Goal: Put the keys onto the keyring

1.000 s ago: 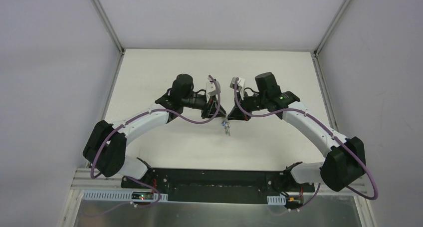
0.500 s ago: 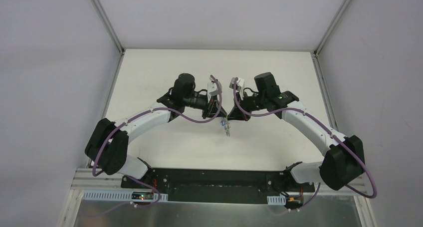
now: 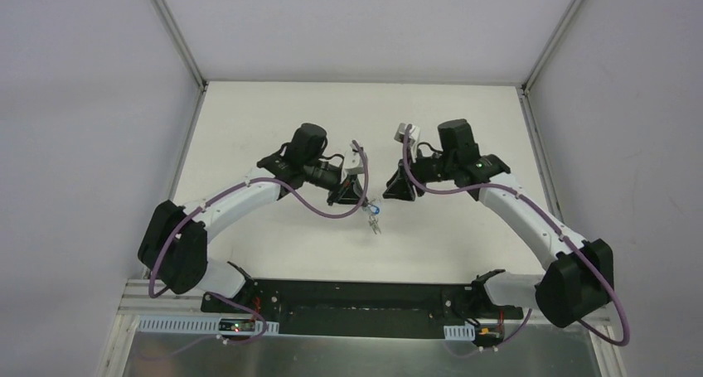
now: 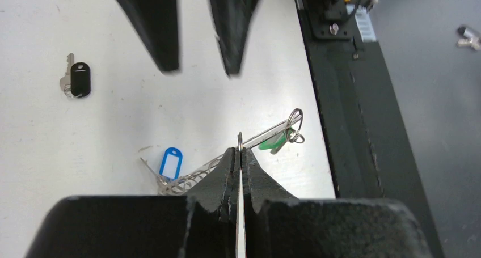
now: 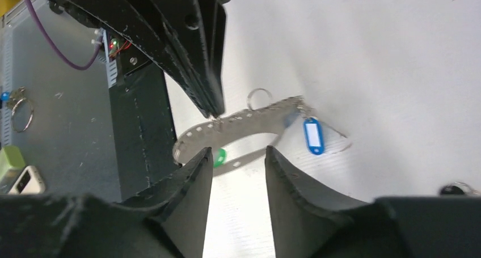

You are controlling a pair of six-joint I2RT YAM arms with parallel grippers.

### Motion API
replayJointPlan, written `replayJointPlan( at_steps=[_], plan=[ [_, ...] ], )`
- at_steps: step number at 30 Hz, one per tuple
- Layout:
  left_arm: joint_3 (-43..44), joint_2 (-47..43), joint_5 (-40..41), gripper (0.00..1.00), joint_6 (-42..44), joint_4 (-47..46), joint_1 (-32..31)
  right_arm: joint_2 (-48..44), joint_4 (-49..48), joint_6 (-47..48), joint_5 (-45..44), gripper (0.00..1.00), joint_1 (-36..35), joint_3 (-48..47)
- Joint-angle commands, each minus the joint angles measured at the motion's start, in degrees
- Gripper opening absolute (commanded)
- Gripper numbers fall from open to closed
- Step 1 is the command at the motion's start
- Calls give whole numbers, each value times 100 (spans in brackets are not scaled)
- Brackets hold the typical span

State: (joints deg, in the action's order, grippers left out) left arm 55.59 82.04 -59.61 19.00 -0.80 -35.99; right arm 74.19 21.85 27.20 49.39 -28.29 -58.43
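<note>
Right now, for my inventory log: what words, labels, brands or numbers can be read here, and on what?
No text can be read in any view.
Blue tag: its white insert shows no writing.
Keyring strap: no print visible.

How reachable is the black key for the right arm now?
Probably yes: the right gripper is open and empty, and the black key lies alone on the table, apart from the keyring in the left gripper.

- Silvery metal keyring strap [image 4: 195, 177]: gripped section hidden between the closed left gripper [image 4: 240, 151] fingers.
- Green plastic-headed key [image 5: 219, 156]: mostly hidden behind a right gripper [image 5: 237, 150] finger.
- Black plastic-headed key [image 5: 455, 188]: partly hidden by the same gripper.
</note>
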Motion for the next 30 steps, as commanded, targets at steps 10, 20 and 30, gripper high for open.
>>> replayJointPlan(
  at_steps=[10, 20, 30],
  plan=[
    [1056, -1054, -114, 0, 5571, 5087, -31, -833, -621, 136, 213, 48, 910, 590],
    [937, -1532, -149, 0, 6973, 5905, -40, -819, -825, 133, 138, 48, 1024, 882],
    [515, -1794, -265, 0, 7618, 5906, -36, -844, -914, 227, 102, 49, 1021, 1042]
  ],
)
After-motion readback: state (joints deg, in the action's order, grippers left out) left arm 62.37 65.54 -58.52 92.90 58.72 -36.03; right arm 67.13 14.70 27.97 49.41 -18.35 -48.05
